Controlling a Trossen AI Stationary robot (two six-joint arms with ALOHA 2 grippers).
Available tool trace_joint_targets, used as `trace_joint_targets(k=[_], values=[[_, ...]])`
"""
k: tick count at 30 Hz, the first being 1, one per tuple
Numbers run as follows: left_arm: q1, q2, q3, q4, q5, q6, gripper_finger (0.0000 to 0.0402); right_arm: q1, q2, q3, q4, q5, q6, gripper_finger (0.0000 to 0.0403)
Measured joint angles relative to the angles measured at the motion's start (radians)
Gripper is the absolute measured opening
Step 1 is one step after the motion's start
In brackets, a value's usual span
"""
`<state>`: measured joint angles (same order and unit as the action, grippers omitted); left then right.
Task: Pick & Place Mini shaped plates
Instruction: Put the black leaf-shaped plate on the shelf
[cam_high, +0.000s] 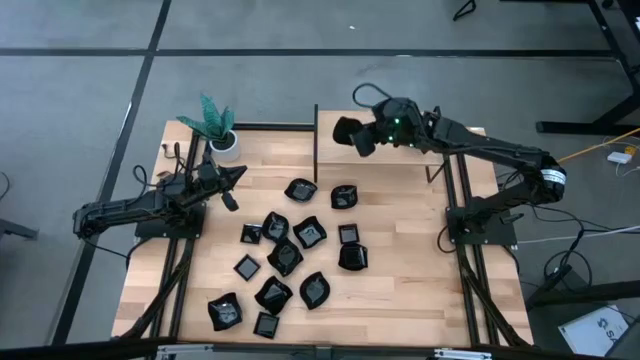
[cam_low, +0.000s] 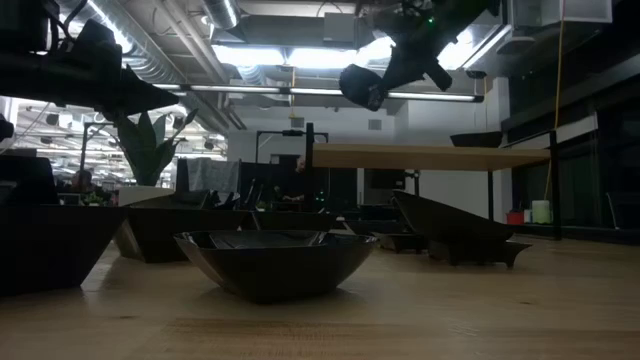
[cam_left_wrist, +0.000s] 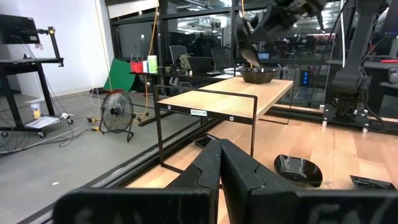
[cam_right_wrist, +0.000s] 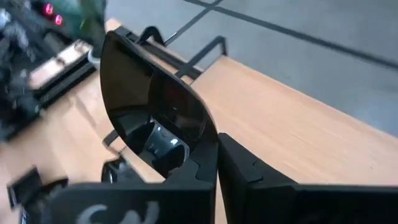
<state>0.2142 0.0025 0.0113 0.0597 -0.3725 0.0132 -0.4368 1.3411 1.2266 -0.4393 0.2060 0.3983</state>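
Far left on the tabletop: white pot with a green plant. Just beside and nearer: left gripper, jaws pressed together, holding nothing, hovering at the left edge. Across the middle and near part: mini shaped plates, glossy black, scattered, some touching. Far centre: a raised wooden shelf on a thin black frame. Above its left end: right gripper, jaws pinching a black dish by the rim, tilted, seemingly clear of the shelf.
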Motion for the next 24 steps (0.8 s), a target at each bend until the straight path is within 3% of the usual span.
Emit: trace_joint_targets(k=[7, 13, 24], values=[[0.0, 0.0, 0.0, 0.0, 0.0, 0.0, 0.0004, -0.027, 0.059, 0.0, -0.003, -0.008, 0.074, 0.0007], [0.0, 0.0, 0.0, 0.0, 0.0, 0.0, 0.0004, -0.026, 0.146, 0.0, 0.023, -0.008, 0.034, 0.0007], [0.0, 0.0, 0.0, 0.0, 0.0, 0.0, 0.0004, -0.026, 0.186, 0.0, 0.06, -0.009, 0.066, 0.0007]])
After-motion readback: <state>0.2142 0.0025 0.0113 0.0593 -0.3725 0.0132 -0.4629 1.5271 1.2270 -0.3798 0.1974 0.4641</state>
